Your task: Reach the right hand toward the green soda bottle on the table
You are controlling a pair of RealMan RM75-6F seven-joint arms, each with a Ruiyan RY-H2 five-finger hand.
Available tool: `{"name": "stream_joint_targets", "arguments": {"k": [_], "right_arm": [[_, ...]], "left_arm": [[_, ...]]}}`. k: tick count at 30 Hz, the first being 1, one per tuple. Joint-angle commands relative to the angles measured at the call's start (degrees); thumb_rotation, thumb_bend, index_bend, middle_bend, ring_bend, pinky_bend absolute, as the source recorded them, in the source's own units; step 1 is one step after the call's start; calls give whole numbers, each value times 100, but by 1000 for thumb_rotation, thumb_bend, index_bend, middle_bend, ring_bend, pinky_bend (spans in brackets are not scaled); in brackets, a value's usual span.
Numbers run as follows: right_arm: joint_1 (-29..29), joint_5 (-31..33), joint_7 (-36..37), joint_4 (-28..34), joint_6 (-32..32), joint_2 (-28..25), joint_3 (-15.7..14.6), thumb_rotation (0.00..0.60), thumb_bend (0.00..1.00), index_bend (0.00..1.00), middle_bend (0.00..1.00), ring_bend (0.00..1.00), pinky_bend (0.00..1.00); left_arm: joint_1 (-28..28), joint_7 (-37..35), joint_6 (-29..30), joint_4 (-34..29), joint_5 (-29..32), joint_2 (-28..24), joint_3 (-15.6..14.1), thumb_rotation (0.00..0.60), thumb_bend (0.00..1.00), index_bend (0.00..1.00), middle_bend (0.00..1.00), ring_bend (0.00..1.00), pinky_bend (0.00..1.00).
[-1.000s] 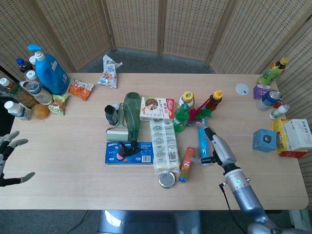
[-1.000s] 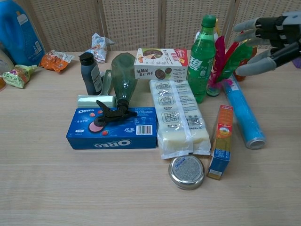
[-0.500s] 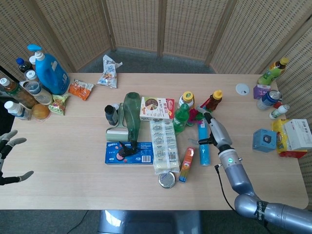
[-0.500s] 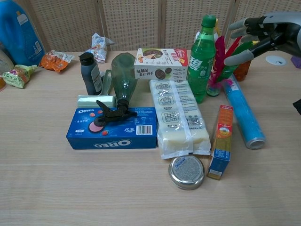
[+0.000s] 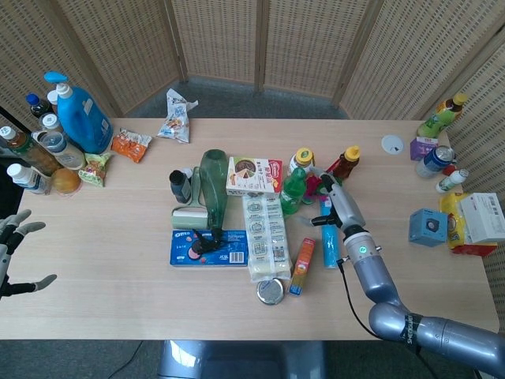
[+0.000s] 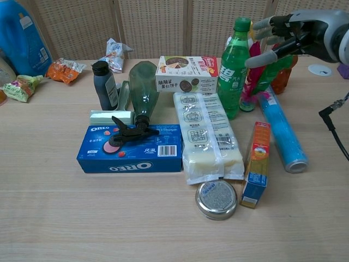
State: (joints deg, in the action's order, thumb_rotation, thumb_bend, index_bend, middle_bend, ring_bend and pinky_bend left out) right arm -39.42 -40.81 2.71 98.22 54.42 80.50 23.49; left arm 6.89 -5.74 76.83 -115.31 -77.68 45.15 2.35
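Loads of clutter sat around the green soda bottle, which stood upright mid-table just behind a shrink-wrapped pack of white blocks. A cookie box sat just to its left, and a bunch of pink and green feathery things was jammed right against its other side, with a blue roll lying beyond that. An orange-capped bottle stood right behind it in the head view. Nearer the front were an Oreo box, a round tin and a small orange carton.

The right hand hung up by the bottle's cap with fingers spread, gripping nothing and not touching it. Compared with a second ago it had slid noticeably left, from out past the feathers to nearly over them. The left hand was loose and empty too, off the table's near-left edge, barely changed.

The table was light wood, with woven wicker screens behind it and grey floor between.
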Motion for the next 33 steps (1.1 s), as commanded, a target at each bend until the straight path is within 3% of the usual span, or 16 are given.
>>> {"name": "stream_joint_targets", "arguments": {"k": [1, 25, 30, 33], "right_arm": [[-80, 78, -13, -97, -24, 67, 37, 600, 0, 26, 91, 0, 215], [-549, 435, -154, -435, -29, 418, 201, 600, 0, 48, 131, 0, 214], [-569, 432, -101, -590, 92, 582, 218, 600, 0, 122, 192, 10, 214], [-560, 374, -71, -694, 219, 696, 222, 600, 0, 172, 304, 85, 232]], "left_arm": [[6, 17, -15, 2, 14, 7, 0, 600, 0, 214, 0, 0, 0], [89, 93, -155, 76, 278, 62, 74, 600, 0, 214, 0, 0, 0], [96, 84, -181, 91, 298, 62, 75, 600, 0, 214, 0, 0, 0], [96, 77, -180, 88, 299, 59, 78, 600, 0, 215, 0, 0, 0]]}}
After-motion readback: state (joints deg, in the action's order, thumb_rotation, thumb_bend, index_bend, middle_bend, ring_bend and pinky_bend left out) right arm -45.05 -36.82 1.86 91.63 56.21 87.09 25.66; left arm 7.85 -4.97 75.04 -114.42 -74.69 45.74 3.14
